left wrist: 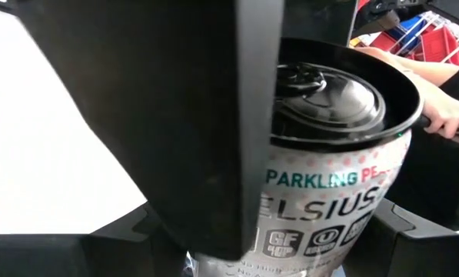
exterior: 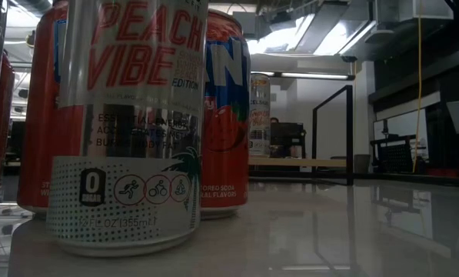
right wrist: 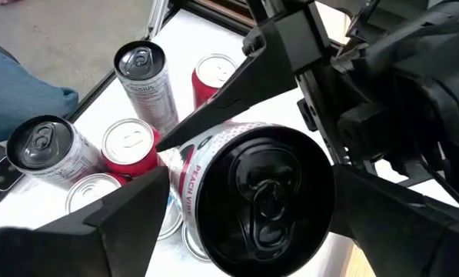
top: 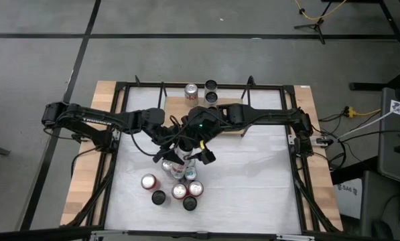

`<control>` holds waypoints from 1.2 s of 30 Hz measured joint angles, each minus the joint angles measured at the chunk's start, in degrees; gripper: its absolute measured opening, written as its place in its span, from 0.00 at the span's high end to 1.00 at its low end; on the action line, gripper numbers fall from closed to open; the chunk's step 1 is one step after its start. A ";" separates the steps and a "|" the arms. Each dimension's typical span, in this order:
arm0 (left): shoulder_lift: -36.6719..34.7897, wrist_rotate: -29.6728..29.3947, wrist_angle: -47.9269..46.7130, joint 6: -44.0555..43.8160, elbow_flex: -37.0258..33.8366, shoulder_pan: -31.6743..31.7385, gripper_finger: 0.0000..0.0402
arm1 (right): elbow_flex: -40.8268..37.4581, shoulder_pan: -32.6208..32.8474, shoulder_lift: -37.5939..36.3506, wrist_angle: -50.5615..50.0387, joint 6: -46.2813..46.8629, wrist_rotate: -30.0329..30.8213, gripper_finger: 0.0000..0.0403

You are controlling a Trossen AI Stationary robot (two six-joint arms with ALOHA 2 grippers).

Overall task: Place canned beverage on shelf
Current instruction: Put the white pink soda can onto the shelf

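Observation:
A silver Peach Vibe can [right wrist: 267, 200] with a black top [left wrist: 329, 92] hangs over the middle of the table, and my left gripper [top: 175, 142] is shut on it. My right gripper [top: 194, 148] is open. Its two fingers stand on either side of the can's top end [right wrist: 252, 181], and I cannot tell whether they touch it. The shelf [exterior: 306, 161], a light-wood board, stands at the table's far edge with three cans [top: 191, 92] upright on it. The low view shows neither gripper. My left gripper pinches the can's side wall well below the top rim [right wrist: 214, 142]. One finger [right wrist: 237, 85] lies on the wall, the other on the can's opposite side. The can is tilted, its black top turned toward my right wrist, and it is clear of the cans below.
Several loose cans [top: 179, 191], red, silver and black-topped, stand upright on the white tabletop [top: 253, 181] under and nearer than the grippers. A black frame [top: 293, 114] runs around the table. A person's hand [left wrist: 444, 115] shows beyond the table in the left wrist view.

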 joint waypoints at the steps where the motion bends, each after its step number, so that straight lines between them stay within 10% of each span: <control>1: 0.00 0.00 0.01 0.00 0.00 0.00 0.41 | -0.02 0.00 0.00 0.07 0.00 0.00 0.10; 25: 0.00 -0.36 -0.27 0.02 -0.09 -0.02 0.39 | 0.00 -0.04 1.29 -0.02 0.13 -1.38 0.10; 36: 0.00 -0.54 -0.53 0.47 -0.09 -0.04 0.39 | 0.00 -0.07 1.29 0.02 0.28 -1.82 0.33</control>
